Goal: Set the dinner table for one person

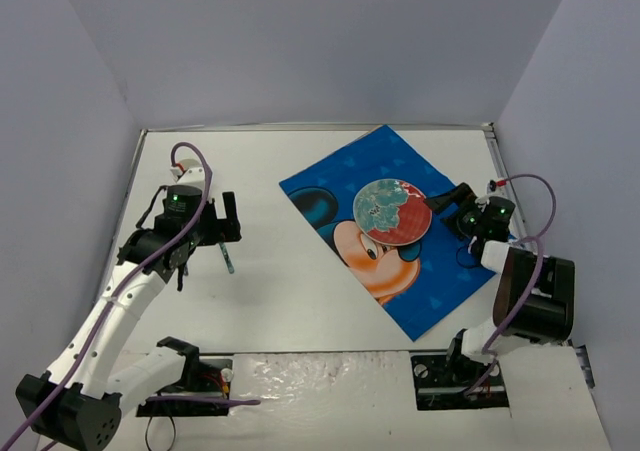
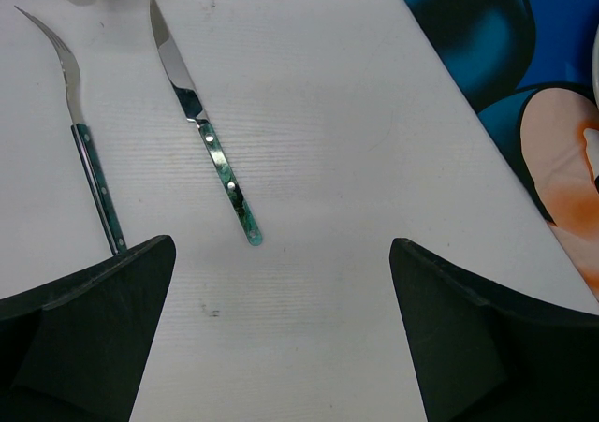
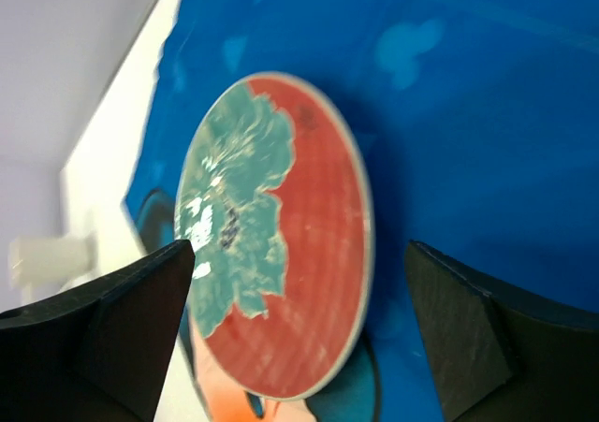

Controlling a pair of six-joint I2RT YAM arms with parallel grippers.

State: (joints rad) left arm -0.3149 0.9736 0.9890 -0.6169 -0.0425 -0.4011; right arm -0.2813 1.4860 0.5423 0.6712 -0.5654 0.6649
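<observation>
Plate (image 1: 392,211) rests on placemat (image 1: 432,293) on dinner table (image 1: 262,306).

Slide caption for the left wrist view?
Open left gripper above the dinner table, knife and fork ahead, blue placemat at right.

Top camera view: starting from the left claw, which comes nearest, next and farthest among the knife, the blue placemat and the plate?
1. The knife, on the white table just beside the left gripper.
2. The blue placemat, off to the gripper's right.
3. The plate, farther right, lying on the placemat.
</observation>
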